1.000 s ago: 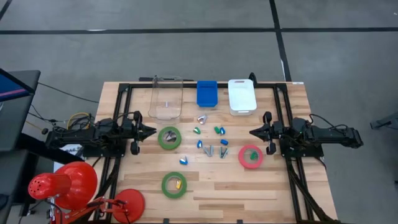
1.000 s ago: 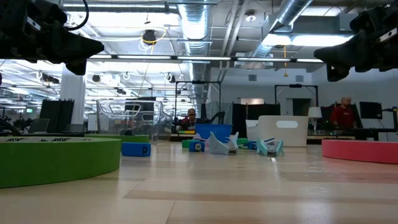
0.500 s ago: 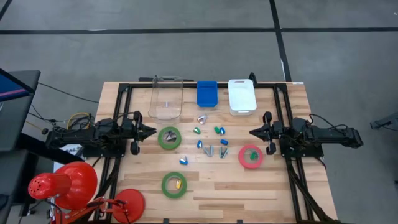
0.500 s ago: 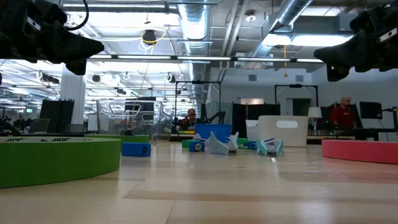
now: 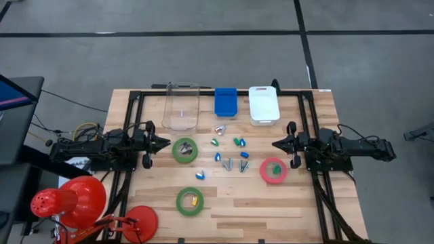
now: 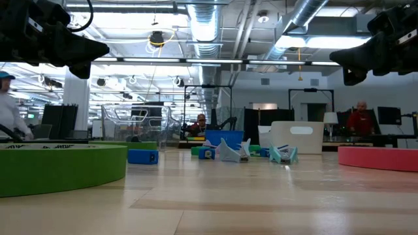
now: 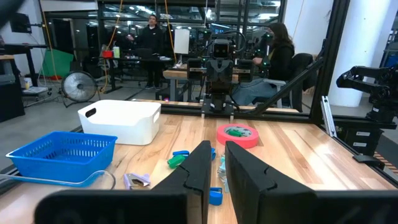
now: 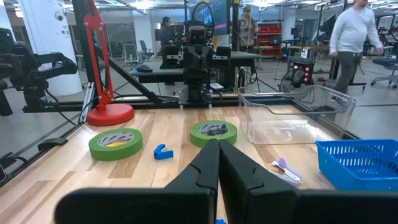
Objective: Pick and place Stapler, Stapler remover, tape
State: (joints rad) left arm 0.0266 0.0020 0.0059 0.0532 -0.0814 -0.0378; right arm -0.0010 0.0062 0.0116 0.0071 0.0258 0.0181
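Legible text, labels, brands, numbers: none is showing. Dark printing is running around the top face of the nearest green tape roll [image 6: 59, 149] in the low view, too small to read.
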